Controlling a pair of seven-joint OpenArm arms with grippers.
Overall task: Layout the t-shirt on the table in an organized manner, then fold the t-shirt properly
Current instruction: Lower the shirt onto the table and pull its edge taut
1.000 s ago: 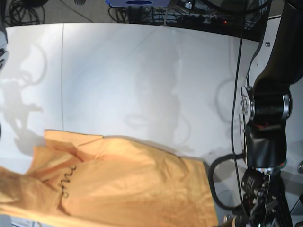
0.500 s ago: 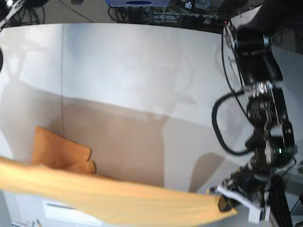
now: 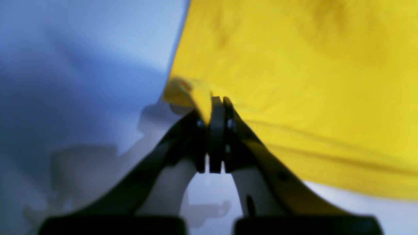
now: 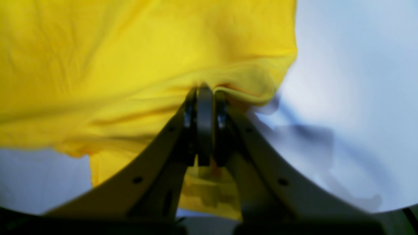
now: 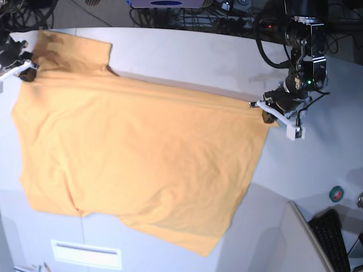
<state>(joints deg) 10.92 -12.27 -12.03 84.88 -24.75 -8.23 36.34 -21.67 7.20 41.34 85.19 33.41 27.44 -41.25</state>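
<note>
Pale grey-white table [image 5: 187, 56] fills the overhead view, with dark cables bunched along its far edge. A large orange-yellow t-shirt [image 5: 136, 164] is spread nearly flat on it, held by two robot arms at opposite ends of one long edge.

At the right of the overhead view, the left gripper [image 5: 265, 115] has its jaws pressed together on one corner of the shirt. Its wrist camera shows the dark jaws [image 3: 215, 107] meeting on a bunched fold of yellow cloth, with the rest of the fabric [image 3: 310, 81] spreading up and to the right of the jaws and the bare table off to their left.

At the far left of the overhead view, the right gripper [image 5: 26, 72] is likewise clamped on the opposite corner. Its wrist camera shows the jaws [image 4: 204, 94] closed on a thick hem, with the cloth [image 4: 114, 65] running left from them.

The edge between the two grippers is pulled into a nearly straight line. That line is the shirt's long axis at this moment, and the body of the shirt lies spread from it toward the near side of the table. A short sleeve [image 5: 76, 54] lies just beyond the right gripper.

Laying the shirt flat likely depends on both arms drawing toward the far side together with that edge taut. Neither arm is nearer; each holds one end.
</note>
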